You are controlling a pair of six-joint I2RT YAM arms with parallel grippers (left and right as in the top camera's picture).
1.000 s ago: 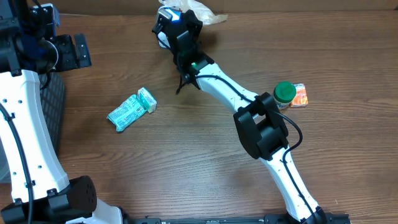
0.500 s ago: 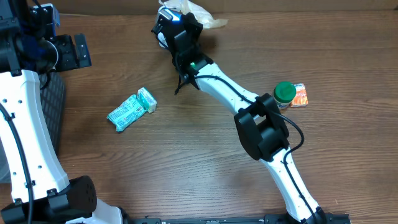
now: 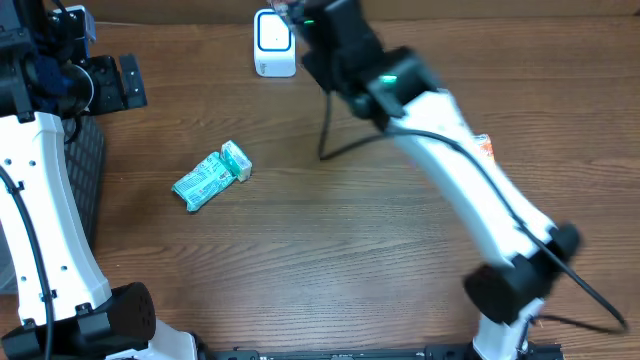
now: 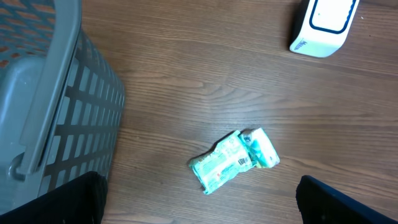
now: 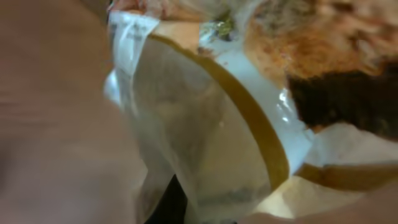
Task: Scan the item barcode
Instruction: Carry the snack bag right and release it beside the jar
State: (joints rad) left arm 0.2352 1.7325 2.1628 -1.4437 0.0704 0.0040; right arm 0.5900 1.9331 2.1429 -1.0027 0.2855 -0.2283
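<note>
The right pincer clenches a clear plastic snack packet near the white box-shaped scanner; next, it probably needs setting down at the right. The left pincer hangs released.

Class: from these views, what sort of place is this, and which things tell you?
Probably a mock shop checkout on a wooden table: a white barcode scanner stands at the far edge, a grey basket sits at the left, and a green packet lies on the wood.
</note>
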